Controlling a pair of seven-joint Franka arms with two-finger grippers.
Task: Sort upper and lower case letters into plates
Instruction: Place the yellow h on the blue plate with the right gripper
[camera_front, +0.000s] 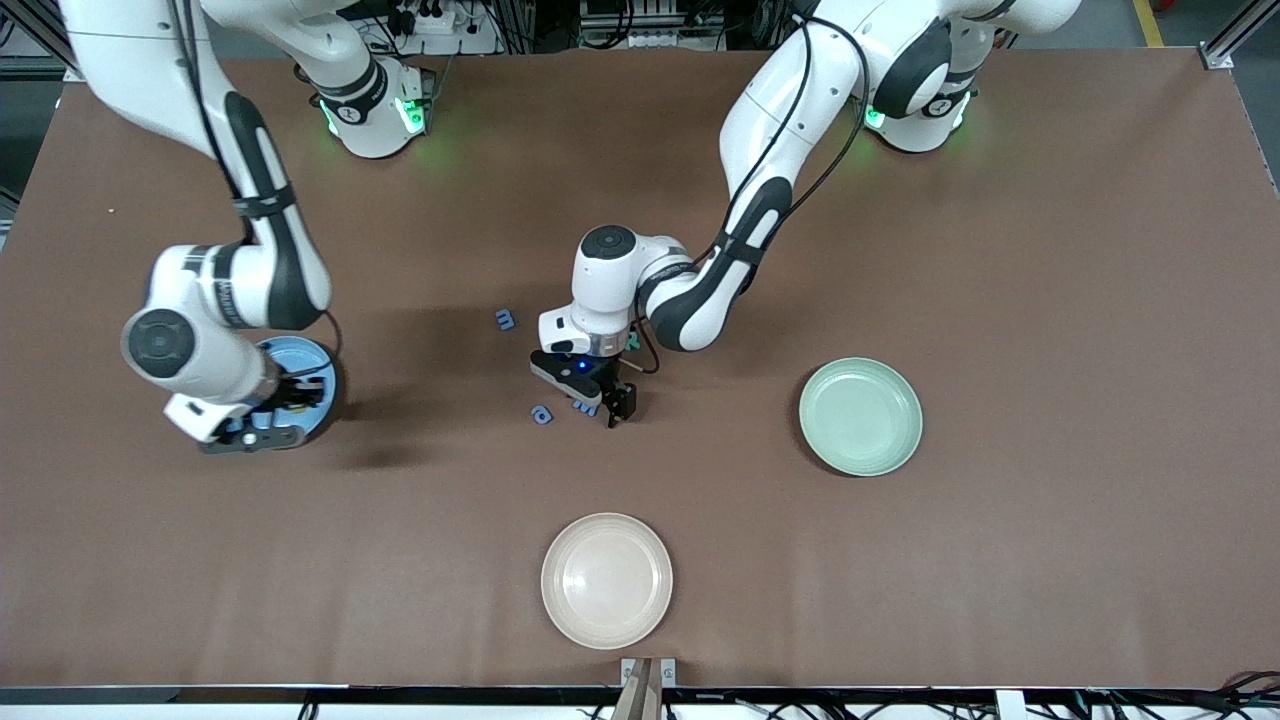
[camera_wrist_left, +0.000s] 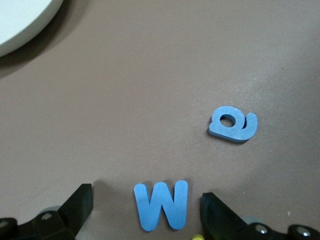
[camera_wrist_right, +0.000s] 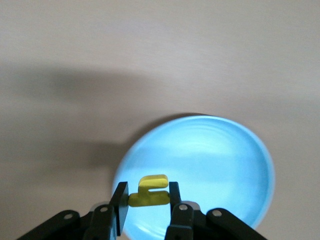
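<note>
My right gripper (camera_wrist_right: 147, 195) is shut on a small yellow letter (camera_wrist_right: 149, 191) and holds it over the mid blue plate (camera_wrist_right: 210, 160). In the front view that gripper (camera_front: 275, 405) hangs over the blue plate (camera_front: 305, 360) toward the right arm's end. My left gripper (camera_wrist_left: 147, 202) is open and low at mid-table, one finger on each side of a blue W (camera_wrist_left: 161, 205) that lies flat, untouched. A blue lowercase letter (camera_wrist_left: 233, 124) lies beside the W. In the front view the left gripper (camera_front: 600, 400) covers much of the W (camera_front: 583, 406). The mint green plate (camera_front: 860, 415) holds nothing.
A blue m (camera_front: 506, 319) lies farther from the front camera than the left gripper. The small blue letter (camera_front: 541, 414) sits beside the W, toward the right arm's end. A cream-beige plate (camera_front: 606, 580) stands near the table's front edge; its rim (camera_wrist_left: 20, 20) shows in the left wrist view.
</note>
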